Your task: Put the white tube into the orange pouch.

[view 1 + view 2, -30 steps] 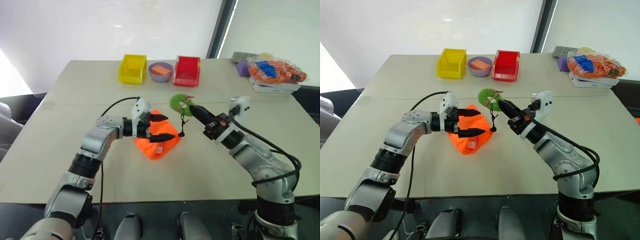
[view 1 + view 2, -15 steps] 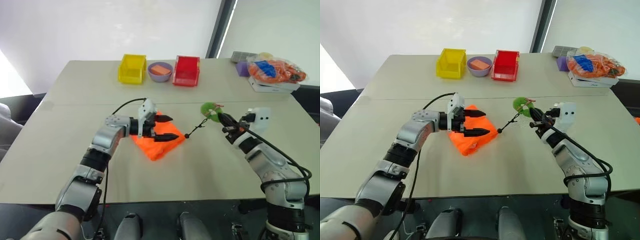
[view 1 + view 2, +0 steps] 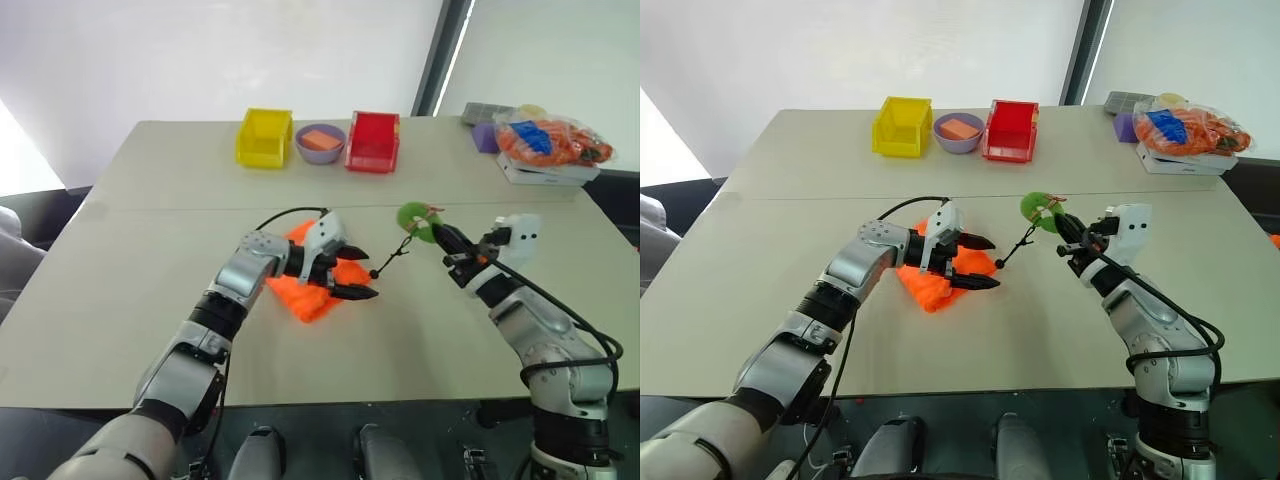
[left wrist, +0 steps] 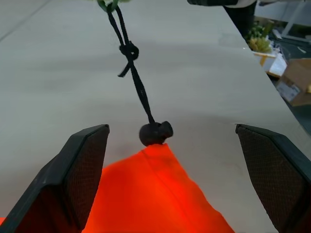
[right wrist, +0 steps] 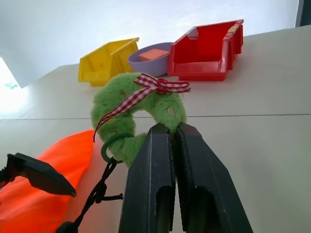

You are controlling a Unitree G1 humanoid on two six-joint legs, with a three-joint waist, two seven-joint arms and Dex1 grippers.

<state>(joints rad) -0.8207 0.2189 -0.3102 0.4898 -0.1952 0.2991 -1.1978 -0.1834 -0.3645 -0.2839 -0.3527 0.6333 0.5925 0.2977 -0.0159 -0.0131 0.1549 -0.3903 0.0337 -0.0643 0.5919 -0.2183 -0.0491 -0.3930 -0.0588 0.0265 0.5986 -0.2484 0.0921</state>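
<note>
Table (image 3: 120, 290): pale beige top, spanning most of the left eye view.

Orange pouch (image 3: 312, 298): flat bright orange fabric, lying on the table just left of the frame's centre; partly covered by the left arm. One corner ends at a black cord stopper (image 4: 155, 133), seen in the left wrist view between the two fingers.

Black cord (image 3: 395, 258): runs from the stopper up and right to the green fuzzy ring (image 5: 138, 119), knotted partway along. The ring carries a red-and-white checked ribbon (image 5: 160, 85).

Left gripper (image 3: 347, 275): over the pouch's right edge at centre frame, fingers spread wide apart, nothing between them but the pouch corner and stopper below. Contact with the fabric cannot be judged.

Right gripper (image 3: 441, 239): right of centre, fingers pressed together and clamped on the green fuzzy ring, holding it above the table so the cord hangs slanted towards the pouch.

White tube: cannot be made out in any view.

Yellow bin (image 3: 265, 137), purple bowl (image 3: 321, 143) holding an orange block, and red bin (image 3: 373, 141): in a row along the table's far edge, upper centre.

Clear bag of orange items (image 3: 552, 140): upper right, resting on a white box, with a small purple box (image 3: 486, 138) just left of it.
</note>
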